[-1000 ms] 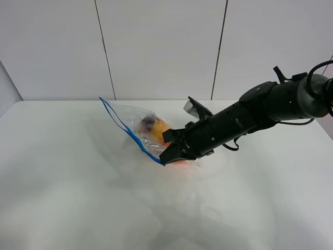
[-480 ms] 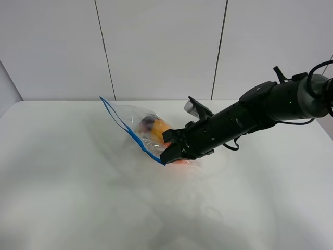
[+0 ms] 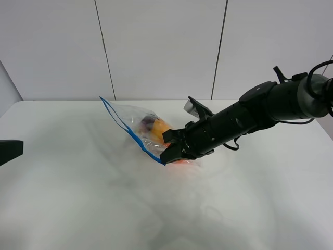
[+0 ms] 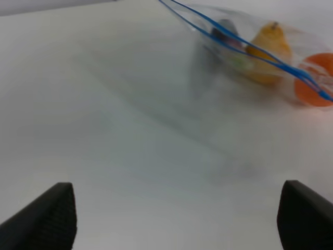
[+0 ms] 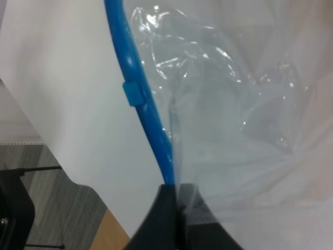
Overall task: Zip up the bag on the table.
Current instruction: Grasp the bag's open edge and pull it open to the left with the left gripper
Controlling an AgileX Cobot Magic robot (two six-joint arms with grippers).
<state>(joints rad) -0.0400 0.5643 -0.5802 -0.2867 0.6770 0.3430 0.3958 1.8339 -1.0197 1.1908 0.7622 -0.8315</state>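
**Soft, Even Light; One Hazy View**

Bright, diffuse light is washing over the white desk [image 3: 78, 198], casting only faint grey shadows. Small glints are sparkling on the crinkled bag [image 5: 218, 104]. The left wrist view is looking blurred.

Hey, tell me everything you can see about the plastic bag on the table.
The bag is clear, crinkly plastic, roughly square, with a blue zip strip along one edge carrying a small blue slider. Its two tracks look parted in the left wrist view, so it seems unzipped. Inside show an orange fruit, a yellow one and something dark purple. It rests on the white table, and the shut right gripper pinches one end of the strip.
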